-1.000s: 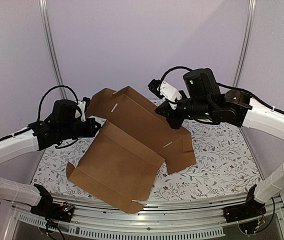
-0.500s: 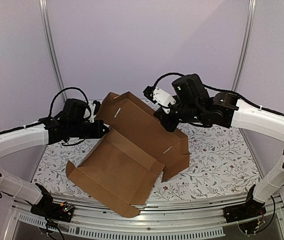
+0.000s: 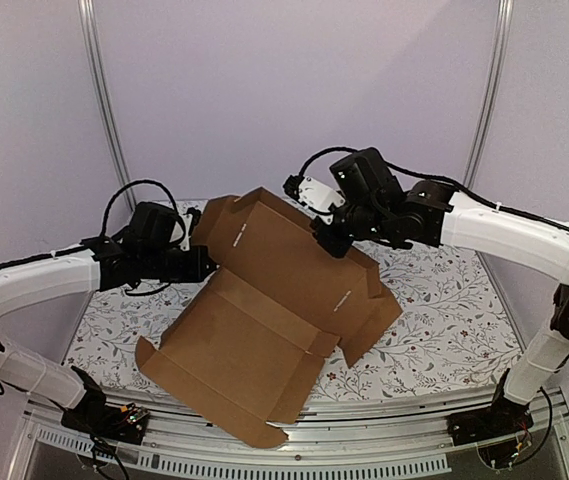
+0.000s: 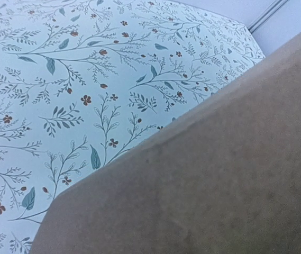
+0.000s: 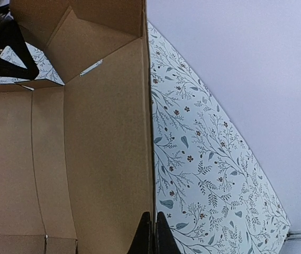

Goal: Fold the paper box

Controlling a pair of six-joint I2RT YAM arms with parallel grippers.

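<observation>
- The right jaws are clenched on the paper box [image 5: 102, 159], pinching the top edge of an upright side wall. In the right wrist view that thin edge runs straight down between the two dark tips.
- The left jaws are clenched too, up against the box's left wall in the top view. Whether any cardboard sits between them cannot be told, as brown board covers the lower right half of the left wrist view up close.
- The box lies half folded in the middle of the flowered counter [image 3: 444, 320], between both pairs of jaws. Its far walls are raised and its broad near panel is open, with one corner overlapping the front rail [image 3: 414, 408].
</observation>
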